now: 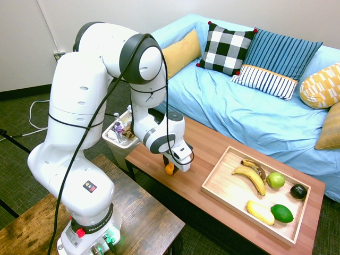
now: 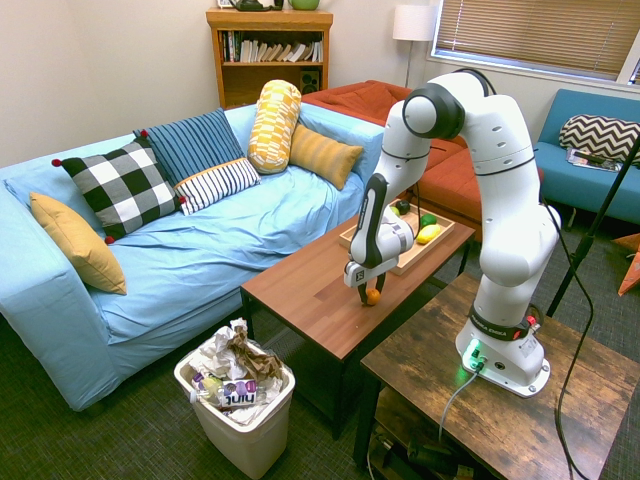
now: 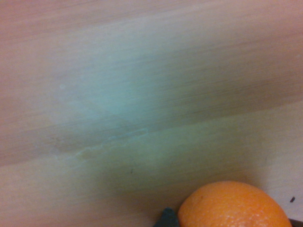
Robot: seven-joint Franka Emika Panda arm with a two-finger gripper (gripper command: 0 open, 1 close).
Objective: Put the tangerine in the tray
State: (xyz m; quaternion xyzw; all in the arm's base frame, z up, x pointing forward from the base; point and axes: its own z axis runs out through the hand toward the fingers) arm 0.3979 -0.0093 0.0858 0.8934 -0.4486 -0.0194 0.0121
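The tangerine (image 1: pixel 169 169), small, round and bright orange, sits on the reddish-brown table (image 1: pixel 186 186) left of centre in the first exterior view, partly hidden. The tray (image 1: pixel 223 180), shallow, rectangular, light wood with a low rim, lies flat at the lower right, well apart from it.
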